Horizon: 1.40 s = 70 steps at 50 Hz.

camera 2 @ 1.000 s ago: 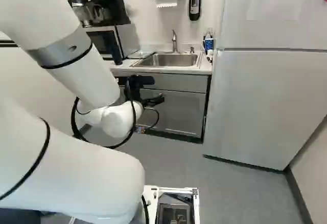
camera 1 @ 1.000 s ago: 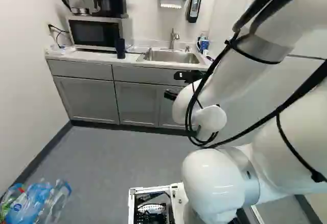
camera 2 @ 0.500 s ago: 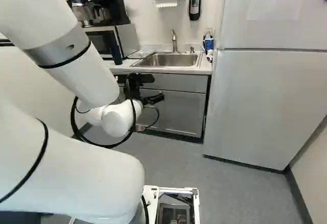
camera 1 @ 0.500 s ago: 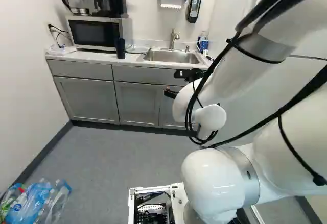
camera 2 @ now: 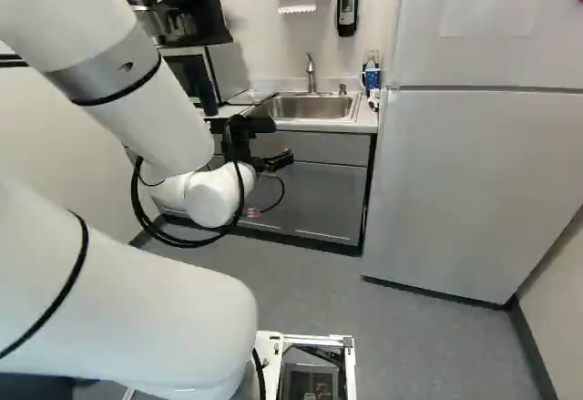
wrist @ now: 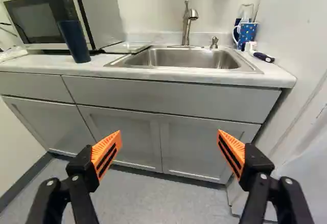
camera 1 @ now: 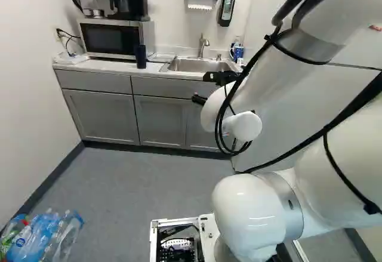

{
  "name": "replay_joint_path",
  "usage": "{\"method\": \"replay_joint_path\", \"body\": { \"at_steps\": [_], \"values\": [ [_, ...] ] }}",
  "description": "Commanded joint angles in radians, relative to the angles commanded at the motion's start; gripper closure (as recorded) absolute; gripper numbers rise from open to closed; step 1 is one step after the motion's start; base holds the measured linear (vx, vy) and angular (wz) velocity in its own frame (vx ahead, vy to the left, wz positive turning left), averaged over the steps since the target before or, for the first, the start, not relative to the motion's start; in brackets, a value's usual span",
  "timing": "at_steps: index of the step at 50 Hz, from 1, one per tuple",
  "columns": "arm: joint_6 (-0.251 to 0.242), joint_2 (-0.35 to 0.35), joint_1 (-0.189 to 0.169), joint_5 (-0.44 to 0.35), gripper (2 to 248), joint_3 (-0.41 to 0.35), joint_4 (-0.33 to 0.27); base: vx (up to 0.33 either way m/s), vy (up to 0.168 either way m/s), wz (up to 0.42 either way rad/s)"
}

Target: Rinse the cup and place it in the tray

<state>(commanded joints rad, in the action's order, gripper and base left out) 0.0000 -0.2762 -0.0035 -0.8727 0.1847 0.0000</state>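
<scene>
Cup (wrist: 74, 41) we want is probably that dark one, upright, left of the sink (wrist: 184, 58); our gripper (wrist: 169, 132)'s spread wide, lower down, so up-left we'd go.

From behind the arm (camera 2: 118, 300), one camera on its left and one on its right, the two base views face ahead and a little down across the floor (camera 1: 143, 178) to the far counter (camera 1: 113, 66). Both take in the microwave (camera 1: 110, 38), the sink (wrist: 184, 58) and the faucet (wrist: 186, 25); the left one alone reaches the bottles (camera 1: 45, 238), while the right one shows more of the refrigerator (camera 2: 474, 181). The wrist view looks along the hand (camera 2: 290, 158) from much nearer, facing that same counter and sink.
</scene>
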Motion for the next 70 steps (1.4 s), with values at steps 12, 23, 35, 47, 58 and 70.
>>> {"method": "replay_joint_path", "body": {
  "at_steps": [12, 23, 35, 47, 58, 70],
  "values": [
    [0.0, 0.005, 0.0, 0.0, 3, 0.034, 0.0, 0.0, 0.0, 0.0],
    [0.0, 0.01, 0.0, 0.0, 3, 0.065, 0.0, 0.0, 0.0, 0.0],
    [0.0, 0.015, 0.0, 0.0, 3, 0.097, 0.0, 0.0, 0.0, 0.0],
    [0.0, 0.015, 0.0, 0.0, 3, 0.126, 0.0, 0.0, 0.0, 0.0],
    [0.0, 0.017, 0.0, 0.0, 3, 0.153, 0.0, 0.0, 0.0, 0.0],
    [0.0, 0.02, 0.0, 0.014, 3, 0.183, 0.0, 0.0, 0.0, 0.0]
  ]
}}
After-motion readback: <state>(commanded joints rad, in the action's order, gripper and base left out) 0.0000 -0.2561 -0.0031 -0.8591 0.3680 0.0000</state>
